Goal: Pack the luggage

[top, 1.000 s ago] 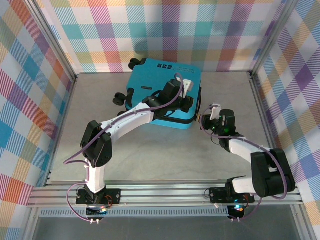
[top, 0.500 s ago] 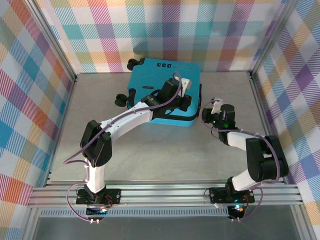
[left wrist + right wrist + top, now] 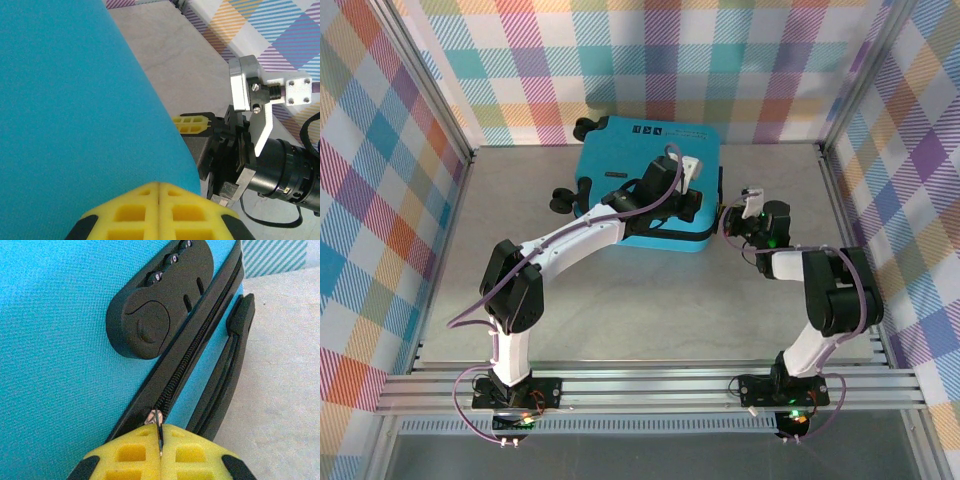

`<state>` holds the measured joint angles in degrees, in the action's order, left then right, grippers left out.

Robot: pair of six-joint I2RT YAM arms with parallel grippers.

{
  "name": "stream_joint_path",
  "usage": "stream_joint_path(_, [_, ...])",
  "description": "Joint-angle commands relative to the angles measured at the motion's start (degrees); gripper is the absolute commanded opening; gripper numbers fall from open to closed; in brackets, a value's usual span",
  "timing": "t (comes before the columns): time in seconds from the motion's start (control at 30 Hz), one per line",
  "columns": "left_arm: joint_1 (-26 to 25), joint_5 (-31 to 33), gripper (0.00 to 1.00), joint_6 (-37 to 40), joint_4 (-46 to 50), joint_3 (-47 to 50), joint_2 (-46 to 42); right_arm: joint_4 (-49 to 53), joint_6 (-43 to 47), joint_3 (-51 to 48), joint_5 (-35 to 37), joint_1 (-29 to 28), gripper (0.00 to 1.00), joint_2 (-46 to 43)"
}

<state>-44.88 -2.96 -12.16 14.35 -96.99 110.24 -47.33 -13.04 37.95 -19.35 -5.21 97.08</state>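
Matte grey table (image 3: pixel 650 300), boxy textured luggage (image 3: pixel 615 160)

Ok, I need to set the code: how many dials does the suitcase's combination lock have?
3. On the black combination lock of the turquoise suitcase, in a row: nearest dial, middle dial, farthest dial at the picture's top edge. None seems hidden.

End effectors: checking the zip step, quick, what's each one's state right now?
Left end effector: closed, nothing between its pads, over the luggage.
Right end effector: closed on the zipper pull.
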Motion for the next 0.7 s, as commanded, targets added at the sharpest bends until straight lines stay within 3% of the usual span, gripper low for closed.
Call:
stream_joint_path(0.0, [2.1, 3.0, 0.04, 1.1, 16.8, 4.4, 3.8, -13.2, -0.4, 4.6, 1.5, 1.9, 0.0, 1.2])
stream_joint_path(0.47, [2.1, 2.7, 0.03, 1.7, 16.8, 4.9, 3.4, -13.0, -1.9, 11.2, 3.8, 4.7, 0.0, 7.3])
stream_joint_path(0.67, [2.1, 2.2, 0.02, 2.3, 16.4, 4.6, 2.7, -20.2, -5.3, 5.2, 1.3, 3.6, 0.0, 6.7])
